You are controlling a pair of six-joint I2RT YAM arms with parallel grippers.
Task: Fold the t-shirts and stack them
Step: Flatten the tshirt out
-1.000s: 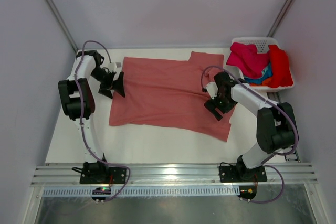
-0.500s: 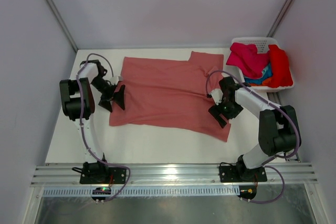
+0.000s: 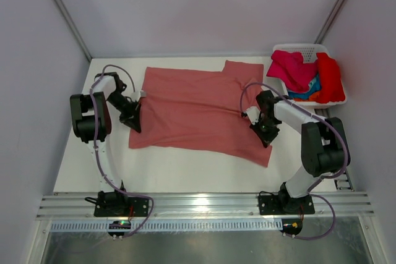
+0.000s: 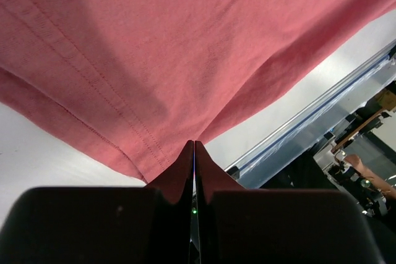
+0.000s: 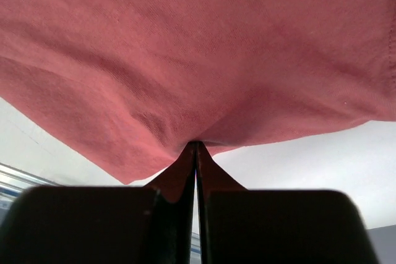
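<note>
A salmon-pink t-shirt [image 3: 198,109] lies spread flat across the middle of the white table. My left gripper [image 3: 136,125] is at the shirt's left edge, shut on the cloth. In the left wrist view the hemmed fabric [image 4: 154,60] puckers into the closed left gripper [image 4: 194,144]. My right gripper [image 3: 266,138] is at the shirt's right side near its lower corner, also shut on the cloth. In the right wrist view the fabric [image 5: 198,54] gathers into the closed right gripper [image 5: 195,145]. More t-shirts, magenta [image 3: 291,69], red [image 3: 331,78], blue [image 3: 312,85] and orange [image 3: 304,97], are heaped in the basket.
A white plastic basket [image 3: 300,46] stands at the back right corner of the table. Bare white table [image 3: 185,168] runs between the shirt and the metal rail [image 3: 204,205] at the near edge. Grey walls close in the left, back and right.
Both grippers stood open over the shirt's edges. They have come down and closed on the cloth, the left on the left edge, the right on the right side.
</note>
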